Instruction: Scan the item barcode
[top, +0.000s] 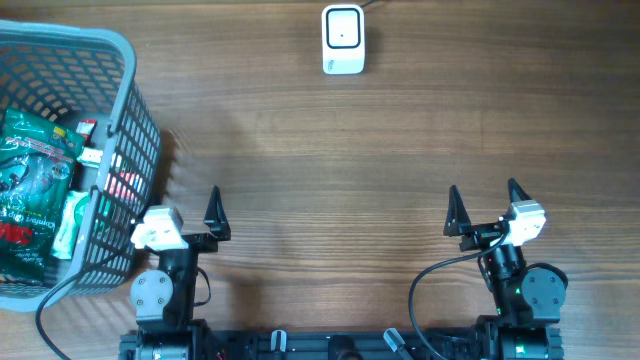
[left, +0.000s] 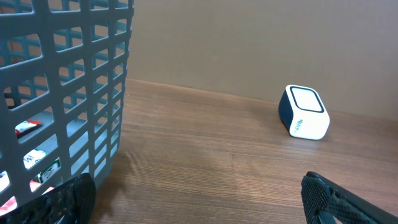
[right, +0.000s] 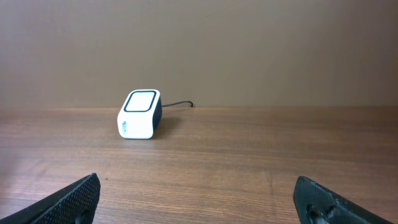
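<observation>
Overhead: left pincer (top: 185, 207) & right pincer (top: 483, 195) both open, empty; items (top: 30, 190) in basket (top: 126, 60) at left, scanner (top: 343, 38) top ctr; nothing scanned yet.

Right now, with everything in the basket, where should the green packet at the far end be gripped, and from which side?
Probably from straight above: the basket has lattice walls on every side and only its top is open. The green packet lies roughly flat on the pile, so pinch an exposed edge, likely the one facing the table's middle, rather than its broad face.
</observation>
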